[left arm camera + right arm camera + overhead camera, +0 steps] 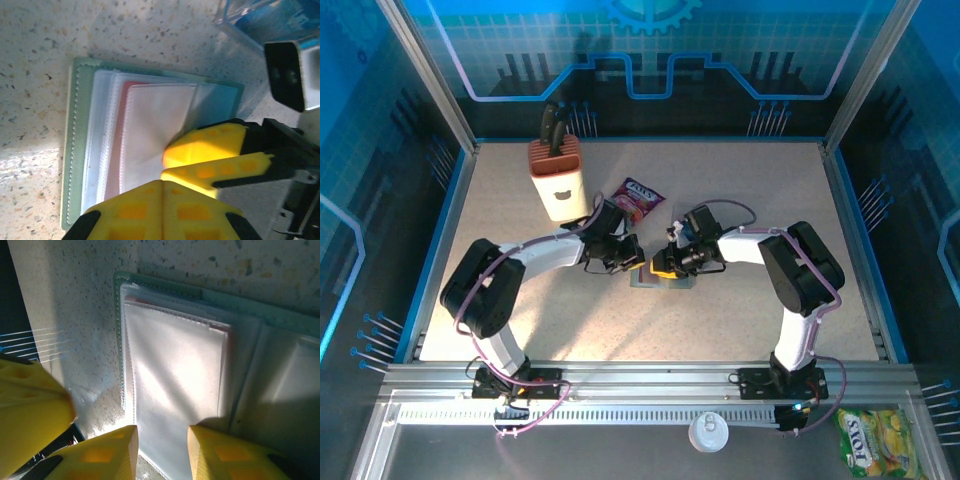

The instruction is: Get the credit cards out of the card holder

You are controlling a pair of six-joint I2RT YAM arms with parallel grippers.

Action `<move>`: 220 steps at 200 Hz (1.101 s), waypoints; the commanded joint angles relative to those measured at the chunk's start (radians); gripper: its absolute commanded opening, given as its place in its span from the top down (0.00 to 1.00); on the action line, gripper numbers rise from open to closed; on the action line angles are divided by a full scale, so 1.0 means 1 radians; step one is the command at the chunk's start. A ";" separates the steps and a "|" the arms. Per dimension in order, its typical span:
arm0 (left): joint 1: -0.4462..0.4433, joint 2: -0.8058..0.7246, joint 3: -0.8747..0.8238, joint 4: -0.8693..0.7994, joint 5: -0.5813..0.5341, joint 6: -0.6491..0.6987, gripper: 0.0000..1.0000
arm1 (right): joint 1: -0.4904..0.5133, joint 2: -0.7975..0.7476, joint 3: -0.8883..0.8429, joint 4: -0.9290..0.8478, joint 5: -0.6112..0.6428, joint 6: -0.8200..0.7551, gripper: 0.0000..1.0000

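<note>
I have two grippers at work on one card holder (74, 150), which lies open and flat on the table (740, 320) directly under both sets of fingers.

My left gripper (162, 192) is clenched: its two yellow fingers meet along one seam with nothing between them, and it hovers over the near edge of the holder's clear sleeves.

My right gripper (159, 432) comes in from the other side, its tips just beside my left ones. Its two fingers stand parted, with the white top sleeve showing in the gap. I cannot tell whether they touch that sleeve.

I count one credit card: a red card (116, 160) lying inside the sleeves, ahead of my left fingers, its colour showing through the plastic. Whether more cards lie under it I cannot tell.

Beyond my left gripper stand one knife block (556, 182) and one pink-purple snack packet (638, 198), both apart from the holder.
</note>
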 commanded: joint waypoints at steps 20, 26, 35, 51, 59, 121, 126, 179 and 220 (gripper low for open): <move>-0.005 0.041 -0.027 0.062 0.033 -0.059 0.86 | -0.020 0.016 -0.039 0.021 -0.031 0.018 0.67; -0.007 0.044 -0.028 0.063 0.033 -0.062 0.84 | -0.021 0.017 -0.041 0.024 -0.033 0.019 0.67; -0.007 0.048 -0.031 0.065 0.033 -0.065 0.83 | -0.022 0.017 -0.044 0.031 -0.036 0.020 0.67; -0.007 0.054 -0.033 0.064 0.031 -0.072 0.80 | -0.024 0.022 -0.047 0.041 -0.044 0.025 0.67; -0.006 0.058 -0.035 0.061 0.027 -0.074 0.79 | -0.024 0.024 -0.050 0.046 -0.047 0.027 0.67; -0.007 0.078 -0.033 0.043 0.010 -0.080 0.74 | -0.026 0.018 -0.056 0.058 -0.055 0.032 0.67; -0.007 0.079 -0.034 0.042 0.007 -0.081 0.74 | -0.025 0.018 -0.056 0.058 -0.054 0.033 0.67; -0.008 0.089 -0.038 0.054 0.014 -0.091 0.72 | -0.025 0.014 -0.056 0.064 -0.058 0.036 0.67; -0.011 0.094 -0.043 0.101 0.034 -0.108 0.81 | -0.025 0.012 -0.056 0.068 -0.061 0.038 0.67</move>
